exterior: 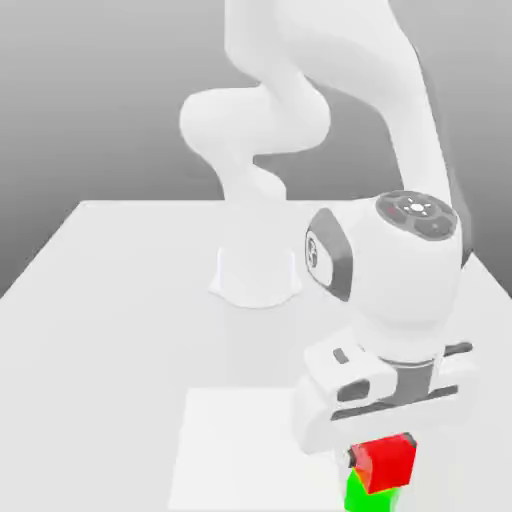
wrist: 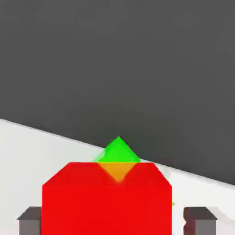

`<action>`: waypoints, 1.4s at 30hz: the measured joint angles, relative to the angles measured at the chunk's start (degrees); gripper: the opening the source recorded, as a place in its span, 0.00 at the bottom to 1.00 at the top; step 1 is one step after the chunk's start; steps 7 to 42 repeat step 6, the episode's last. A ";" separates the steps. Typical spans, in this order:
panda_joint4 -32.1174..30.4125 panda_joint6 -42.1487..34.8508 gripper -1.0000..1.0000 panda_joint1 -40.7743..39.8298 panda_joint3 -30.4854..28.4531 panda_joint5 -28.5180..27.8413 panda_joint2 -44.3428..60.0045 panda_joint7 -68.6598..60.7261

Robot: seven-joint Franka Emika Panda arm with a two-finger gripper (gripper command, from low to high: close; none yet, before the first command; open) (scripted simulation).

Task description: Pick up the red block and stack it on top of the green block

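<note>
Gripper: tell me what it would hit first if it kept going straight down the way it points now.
The gripper points down with its jaws open, and the red block sits right between the fingers. It would meet that block first, which rests on the green block, turned cornerwise against it.

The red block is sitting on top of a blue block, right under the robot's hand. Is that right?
Not quite. The block underneath is green, not blue. In the exterior view the red block sits on the green block, right under the robot's hand, and the hand view shows a green corner poking out past the red one too.
</note>
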 joint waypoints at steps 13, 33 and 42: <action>-0.24 -4.91 1.00 -0.33 0.59 1.22 -5.18 -0.87; -0.24 -4.91 1.00 -0.33 0.59 1.22 -5.18 -0.87; -0.24 -4.91 1.00 -0.33 0.59 1.22 -5.18 -0.87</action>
